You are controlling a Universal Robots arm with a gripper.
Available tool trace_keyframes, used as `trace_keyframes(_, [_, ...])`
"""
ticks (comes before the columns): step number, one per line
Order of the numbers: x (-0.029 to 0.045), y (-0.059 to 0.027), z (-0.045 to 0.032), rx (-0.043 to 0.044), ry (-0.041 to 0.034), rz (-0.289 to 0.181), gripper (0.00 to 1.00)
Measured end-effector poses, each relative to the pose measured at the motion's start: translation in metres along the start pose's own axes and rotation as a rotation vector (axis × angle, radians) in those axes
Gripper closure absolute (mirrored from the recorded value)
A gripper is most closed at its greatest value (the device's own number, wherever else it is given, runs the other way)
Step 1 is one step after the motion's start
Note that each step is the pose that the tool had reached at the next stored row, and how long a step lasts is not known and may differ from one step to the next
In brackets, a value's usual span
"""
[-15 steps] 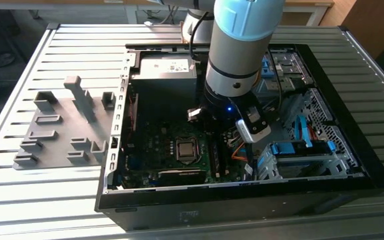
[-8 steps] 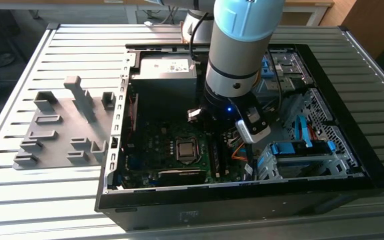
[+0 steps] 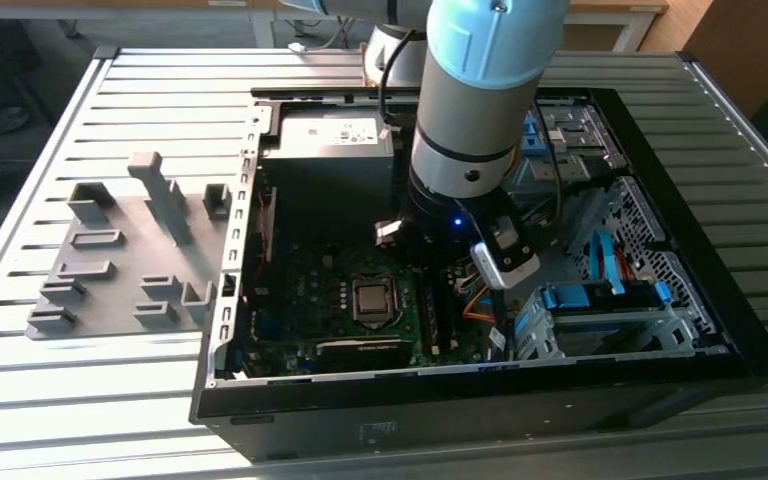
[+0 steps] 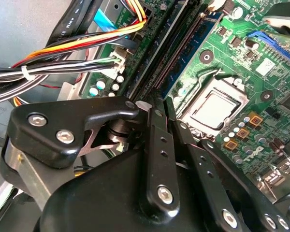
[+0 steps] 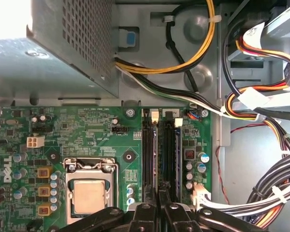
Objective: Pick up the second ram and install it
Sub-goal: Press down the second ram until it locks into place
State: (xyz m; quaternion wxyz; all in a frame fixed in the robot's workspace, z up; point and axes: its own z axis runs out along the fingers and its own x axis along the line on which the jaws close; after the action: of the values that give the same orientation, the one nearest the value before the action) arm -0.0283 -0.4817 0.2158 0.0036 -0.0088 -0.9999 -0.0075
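The second ram (image 5: 156, 154) is a thin blue stick seen edge-on, standing along a memory slot of the motherboard (image 5: 87, 130). It also shows as a blue strip (image 4: 197, 37) in the second wrist view. My gripper (image 5: 158, 207) is straight over its near end, with the black fingers (image 4: 157, 145) closed narrowly on either side of it. I cannot tell whether the stick is fully seated. Another stick (image 5: 177, 154) stands two slots over, towards the cables. In the exterior view my arm (image 3: 471, 190) reaches down into the open computer case (image 3: 704, 330).
A grey slotted holder (image 3: 131, 260) lies on the slatted table at the exterior view's left. The perforated power supply (image 5: 63, 48), the processor socket (image 5: 89, 195) and a thick cable bundle (image 5: 261, 111) crowd the slots. Light-blue drive clips (image 3: 598, 295) sit at the exterior view's right.
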Motion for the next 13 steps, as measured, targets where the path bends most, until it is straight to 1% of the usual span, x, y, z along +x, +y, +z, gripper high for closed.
trace_keyframes(13, [0.0000, -0.0001, 0.0043, -0.0005, 0.0001, 0.000, 0.86])
